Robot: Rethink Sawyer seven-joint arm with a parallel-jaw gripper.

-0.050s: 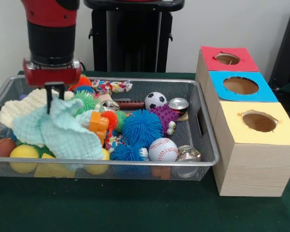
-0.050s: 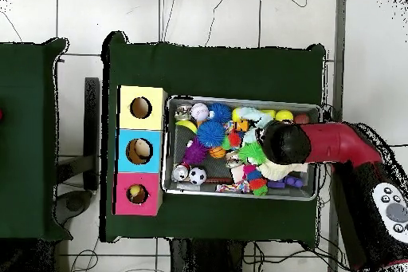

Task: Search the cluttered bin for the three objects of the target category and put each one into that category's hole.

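three holes, one crowded bin

three coloured holes top the wooden box (image 1: 253,162) right of the wire bin (image 1: 135,169): yellow hole (image 1: 259,121) nearest, blue hole (image 1: 240,85) in the middle, red hole (image 1: 227,59) farthest. which category is the target cannot be told from the frames.

along the near wall of the bin lie a yellow ball (image 1: 24,157) at the left, a pale mint cloth (image 1: 63,133) draped over its neighbours, a baseball (image 1: 163,149) and a dented silver can (image 1: 187,153) near the right corner. just behind them sit a blue spiky ball (image 1: 141,126), an orange plastic toy (image 1: 99,126) and a purple spiky toy with googly eyes (image 1: 165,117). farther back are a small soccer ball (image 1: 155,100), a silver-topped can (image 1: 178,104), a knotted rope toy (image 1: 111,86) and a cream knitted cloth (image 1: 24,104) at the far left.

the arm (image 1: 50,34) comes straight down over the left part of the bin, its red wrist level with the far rim. the gripper (image 1: 50,104) points down with its dark tips reaching the top of the mint cloth; i cannot tell whether it is parted or clenched. in the overhead view the arm (image 2: 331,143) reaches across the bin's end away from the box.
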